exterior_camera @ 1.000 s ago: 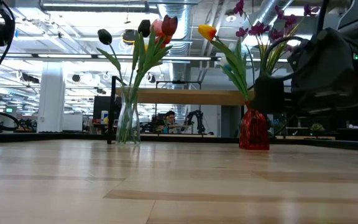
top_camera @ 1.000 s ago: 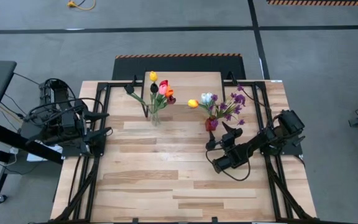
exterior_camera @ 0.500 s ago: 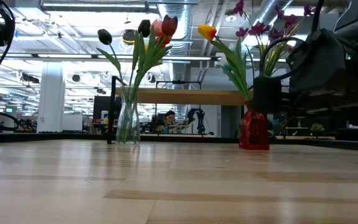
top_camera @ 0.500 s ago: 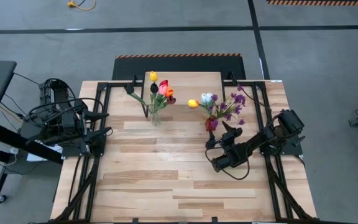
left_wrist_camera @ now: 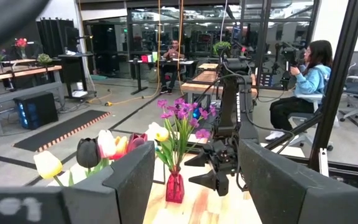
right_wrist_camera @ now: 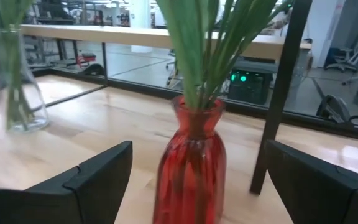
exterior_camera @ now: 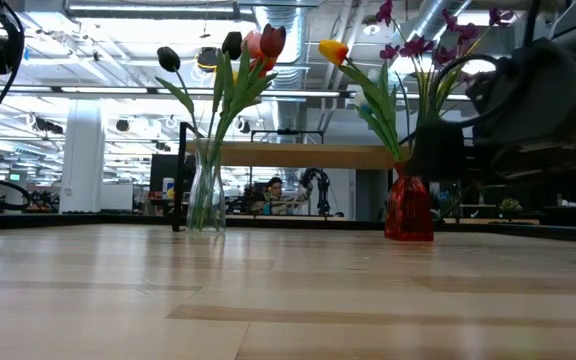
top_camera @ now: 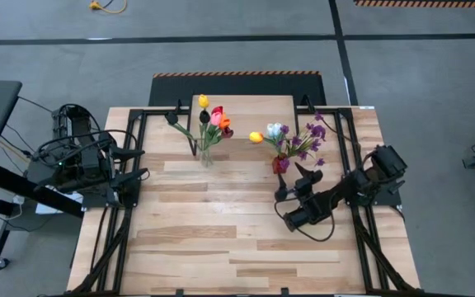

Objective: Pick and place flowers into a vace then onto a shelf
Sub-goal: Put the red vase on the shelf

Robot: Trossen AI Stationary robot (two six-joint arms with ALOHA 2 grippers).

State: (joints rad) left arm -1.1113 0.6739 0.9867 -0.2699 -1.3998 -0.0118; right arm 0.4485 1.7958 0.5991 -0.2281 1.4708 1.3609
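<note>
Red vase (right_wrist_camera: 190,163), between open right end effector (right_wrist_camera: 204,180) fingers

Glossy translucent red glass vase (right_wrist_camera: 191,167) before the matt black fingers (right_wrist_camera: 98,177); smooth pale wood tabletop (top_camera: 221,231); clear glass vase (right_wrist_camera: 17,93).

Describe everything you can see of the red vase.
The red vase is ribbed, see-through red glass with a bulging body, a narrow neck and a flared lip. It stands upright on the wood table, right of the clear vase and near a black shelf leg. Green stems rise from it, bearing a yellow tulip and purple blossoms. The open right gripper faces it, fingers either side, not touching.
</note>
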